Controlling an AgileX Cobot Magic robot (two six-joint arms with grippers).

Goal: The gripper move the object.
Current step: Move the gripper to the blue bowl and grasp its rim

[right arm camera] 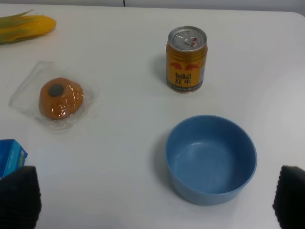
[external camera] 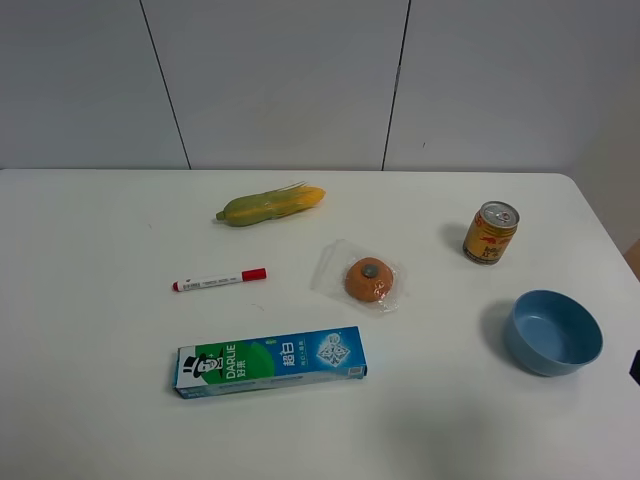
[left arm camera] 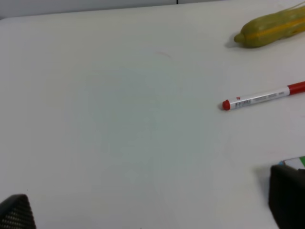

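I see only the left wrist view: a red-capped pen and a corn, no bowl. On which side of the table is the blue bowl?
Observer: The blue bowl stands on the right of the table in the high view, nearer the camera than the drink can.
Operator: Is something inside it?
Observer: No, the right wrist view shows it empty.
Operator: Is the right gripper open?
Observer: Yes, the right gripper is open, holding nothing.

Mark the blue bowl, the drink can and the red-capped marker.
blue bowl (right arm camera: 208, 164), right wrist view, inner floor.
drink can (right arm camera: 187, 69), right wrist view, printed side.
marker (left arm camera: 259, 97), left wrist view, white barrel.
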